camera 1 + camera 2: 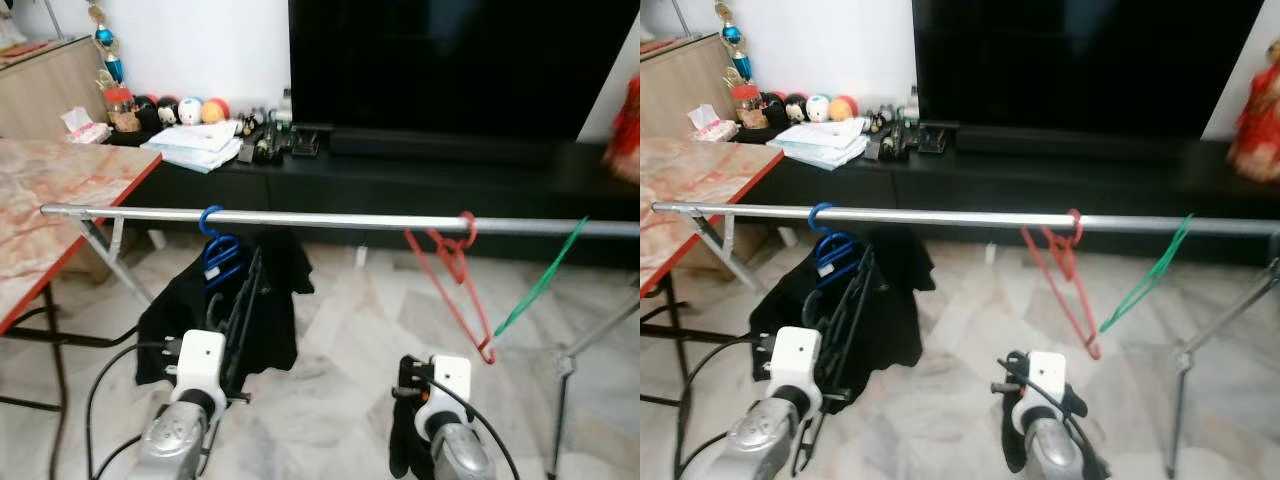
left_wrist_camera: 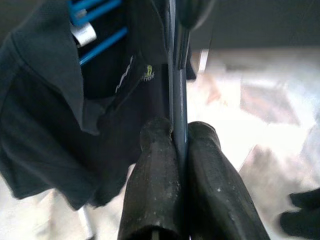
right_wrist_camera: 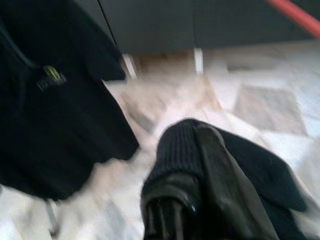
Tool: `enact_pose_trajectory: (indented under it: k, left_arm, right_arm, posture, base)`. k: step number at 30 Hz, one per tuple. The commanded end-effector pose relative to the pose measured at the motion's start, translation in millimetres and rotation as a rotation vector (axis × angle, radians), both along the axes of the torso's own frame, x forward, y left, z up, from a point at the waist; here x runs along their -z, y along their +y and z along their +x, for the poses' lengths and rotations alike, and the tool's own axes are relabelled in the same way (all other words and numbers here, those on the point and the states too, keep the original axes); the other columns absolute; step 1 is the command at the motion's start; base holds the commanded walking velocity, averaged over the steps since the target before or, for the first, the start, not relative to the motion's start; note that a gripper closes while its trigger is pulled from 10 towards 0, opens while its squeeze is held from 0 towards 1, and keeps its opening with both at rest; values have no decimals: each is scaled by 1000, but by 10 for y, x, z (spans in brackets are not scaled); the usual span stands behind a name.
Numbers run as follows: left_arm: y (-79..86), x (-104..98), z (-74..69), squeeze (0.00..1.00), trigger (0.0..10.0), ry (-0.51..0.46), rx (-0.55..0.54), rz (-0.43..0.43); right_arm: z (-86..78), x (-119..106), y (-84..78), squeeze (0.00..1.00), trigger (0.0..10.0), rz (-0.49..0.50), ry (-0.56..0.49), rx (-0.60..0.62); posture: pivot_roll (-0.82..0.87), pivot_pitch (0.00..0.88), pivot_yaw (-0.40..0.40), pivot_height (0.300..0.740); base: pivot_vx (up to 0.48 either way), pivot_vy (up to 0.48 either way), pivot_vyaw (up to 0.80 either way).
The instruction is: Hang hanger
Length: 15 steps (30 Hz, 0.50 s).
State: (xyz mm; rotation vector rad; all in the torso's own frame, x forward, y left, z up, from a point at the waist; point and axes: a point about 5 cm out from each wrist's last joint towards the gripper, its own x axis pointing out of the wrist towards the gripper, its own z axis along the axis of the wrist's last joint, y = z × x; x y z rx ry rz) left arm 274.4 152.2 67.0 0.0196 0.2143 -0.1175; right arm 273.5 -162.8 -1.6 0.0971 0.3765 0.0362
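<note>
A silver rail [image 1: 330,220] runs across in front of me at chest height. A blue hanger [image 1: 214,240] hooks over the rail's left part with a black shirt [image 1: 270,320] hanging below it. A red hanger [image 1: 450,265] and a green hanger [image 1: 545,280] hang tilted farther right. Below the blue hanger, my left gripper [image 2: 180,131] is shut on the thin bar of a black hanger [image 1: 238,310], which stands upright against the shirt. My right gripper [image 3: 186,150] is low under the red hanger, shut on a black cloth [image 3: 250,170] that drapes over its fingers.
A marble-topped table with a red edge [image 1: 70,190] stands at the left, touching the rail's end. Behind the rail are a black TV console [image 1: 420,180] with clutter and a large TV [image 1: 450,60]. The rail's stand legs [image 1: 565,370] spread at the right over pale tiles.
</note>
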Motion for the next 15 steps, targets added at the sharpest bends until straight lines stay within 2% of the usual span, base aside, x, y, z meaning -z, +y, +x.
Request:
enact_pose_trajectory:
  k: [1,9,15]
  left_arm:
    - [91,37,-32,0,10000,18,-19,15]
    - [69,28,-47,0,10000,14,0,19]
    - [62,12,-43,0,10000,6,8,17]
  right_arm:
    - [74,-84,55,0,10000,12,-43,-8]
    - [67,-75,33,0,10000,7,-47,21]
    - [74,-80,10,0,10000,19,-52,46]
  posture:
    - [62,8,43,740]
    - [63,9,44,740]
    - [66,9,45,740]
  base:
    - [0,0,0]
    - [0,0,0]
    - [-278,0,0]
